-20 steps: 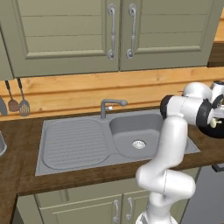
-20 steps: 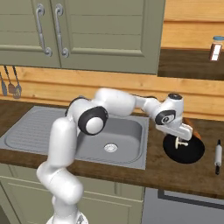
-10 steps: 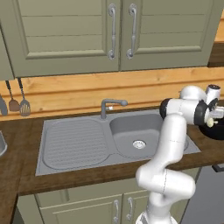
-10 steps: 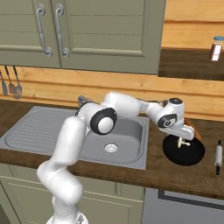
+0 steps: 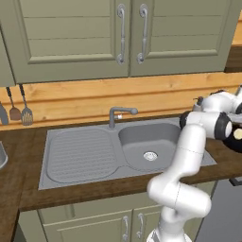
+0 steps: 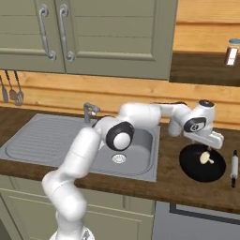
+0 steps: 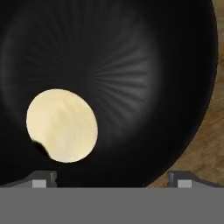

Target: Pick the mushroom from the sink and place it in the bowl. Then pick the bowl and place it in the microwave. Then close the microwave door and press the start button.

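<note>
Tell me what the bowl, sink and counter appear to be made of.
Bowl: black, semi-gloss, likely glazed ceramic or plastic, judging by soft radial sheen in the hand view. Sink: matte grey metal look, ribbed drainboard. Counter: dark brown wood, grain visible.

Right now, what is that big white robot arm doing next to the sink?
The robot's arm reaches over the counter to the right of the sink. Its gripper hangs open just above a black bowl on the wooden counter. The little pale mushroom lies inside the bowl, and the fingers are not holding it. The hand view looks straight down into the bowl at the mushroom. The bowl has not been lifted yet.
</note>
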Controlling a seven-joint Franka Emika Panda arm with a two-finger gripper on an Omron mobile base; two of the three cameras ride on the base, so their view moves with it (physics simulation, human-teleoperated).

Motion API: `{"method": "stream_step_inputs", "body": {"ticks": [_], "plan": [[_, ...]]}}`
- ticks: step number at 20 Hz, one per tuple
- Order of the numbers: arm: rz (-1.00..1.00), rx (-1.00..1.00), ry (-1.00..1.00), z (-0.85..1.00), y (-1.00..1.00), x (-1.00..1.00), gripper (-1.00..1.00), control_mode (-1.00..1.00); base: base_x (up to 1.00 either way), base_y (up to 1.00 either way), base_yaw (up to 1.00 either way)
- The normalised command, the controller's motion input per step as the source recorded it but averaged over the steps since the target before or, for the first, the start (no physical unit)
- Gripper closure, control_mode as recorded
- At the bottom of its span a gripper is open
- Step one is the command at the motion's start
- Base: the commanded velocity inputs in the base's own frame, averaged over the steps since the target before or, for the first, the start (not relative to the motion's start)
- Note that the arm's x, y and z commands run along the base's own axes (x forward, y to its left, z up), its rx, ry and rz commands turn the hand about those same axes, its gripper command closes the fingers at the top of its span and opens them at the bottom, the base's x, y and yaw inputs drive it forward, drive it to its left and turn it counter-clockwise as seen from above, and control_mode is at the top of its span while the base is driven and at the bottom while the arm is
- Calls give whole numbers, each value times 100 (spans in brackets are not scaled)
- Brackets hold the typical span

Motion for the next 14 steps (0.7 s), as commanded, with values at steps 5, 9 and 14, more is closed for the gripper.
{"method": "stream_step_inputs", "body": {"ticks": [5, 9, 14], "plan": [[0, -18, -2, 13, 92, -75, -100, -100, 0, 0, 0], [0, -24, -1, -29, 96, -99, -100, -100, 0, 0, 0], [3, -16, 5, -75, 29, -12, -100, -100, 0, 0, 0]]}}
